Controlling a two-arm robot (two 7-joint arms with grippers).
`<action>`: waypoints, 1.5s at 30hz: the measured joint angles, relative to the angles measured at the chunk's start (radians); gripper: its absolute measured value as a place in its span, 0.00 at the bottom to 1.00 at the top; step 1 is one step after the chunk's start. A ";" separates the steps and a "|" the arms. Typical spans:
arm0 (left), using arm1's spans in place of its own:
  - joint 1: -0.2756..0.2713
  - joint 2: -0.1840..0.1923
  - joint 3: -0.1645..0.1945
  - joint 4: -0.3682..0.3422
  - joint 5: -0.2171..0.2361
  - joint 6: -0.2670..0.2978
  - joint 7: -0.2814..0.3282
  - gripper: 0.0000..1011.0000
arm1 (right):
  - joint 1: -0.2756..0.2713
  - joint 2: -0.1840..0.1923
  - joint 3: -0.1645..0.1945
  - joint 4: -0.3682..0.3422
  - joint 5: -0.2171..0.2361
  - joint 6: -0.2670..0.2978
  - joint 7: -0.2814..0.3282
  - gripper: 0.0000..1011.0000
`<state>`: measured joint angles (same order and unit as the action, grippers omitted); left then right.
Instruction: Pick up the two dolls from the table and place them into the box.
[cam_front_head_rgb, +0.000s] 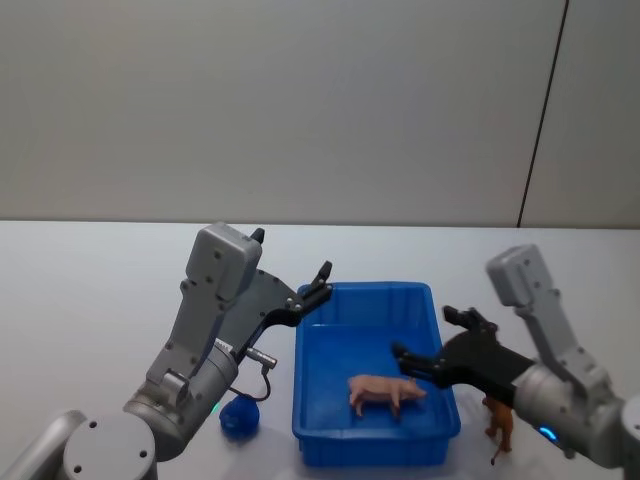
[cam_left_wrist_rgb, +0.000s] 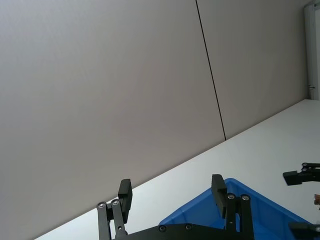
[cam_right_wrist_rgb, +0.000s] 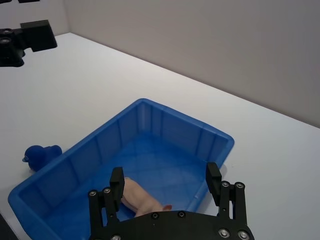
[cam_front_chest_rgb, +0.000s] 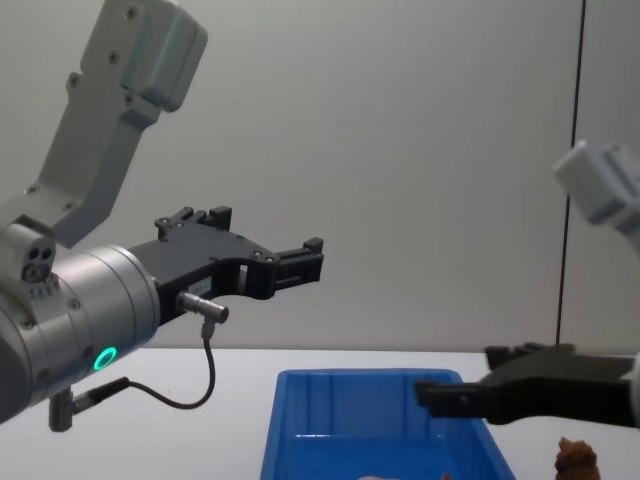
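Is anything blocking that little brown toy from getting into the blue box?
Nothing visible does. The brown toy stands on the table just outside the right wall of the box. The right gripper hangs open over the box, above the pink toy.

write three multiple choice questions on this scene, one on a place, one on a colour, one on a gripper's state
1. Where is the pink pig? A) inside the blue bin B) on the floor C) on the bin's rim
2. What colour is the toy on the table right of the bin? A) green B) brown C) yellow
3. How is the right gripper? A) shut on the pig B) shut on the toy C) open and empty
Answers: 1 A, it rests on the bin's bottom; 2 B, it looks reddish brown; 3 C, its fingers stand apart with nothing between them.
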<state>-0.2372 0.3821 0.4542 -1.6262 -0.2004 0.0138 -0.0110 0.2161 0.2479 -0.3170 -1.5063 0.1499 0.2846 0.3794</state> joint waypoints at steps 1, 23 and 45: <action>0.000 0.000 0.000 0.000 0.000 0.000 0.000 0.99 | -0.007 0.006 0.004 -0.007 0.006 -0.001 -0.005 0.99; 0.000 0.000 0.000 0.000 0.000 0.000 0.000 0.99 | -0.107 0.092 0.062 -0.058 0.103 0.044 -0.122 0.99; 0.000 0.000 0.000 0.000 0.000 0.000 0.000 0.99 | -0.055 0.065 0.061 0.047 0.116 0.131 -0.135 0.93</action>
<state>-0.2372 0.3821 0.4542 -1.6262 -0.2004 0.0138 -0.0109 0.1615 0.3132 -0.2565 -1.4596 0.2658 0.4151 0.2440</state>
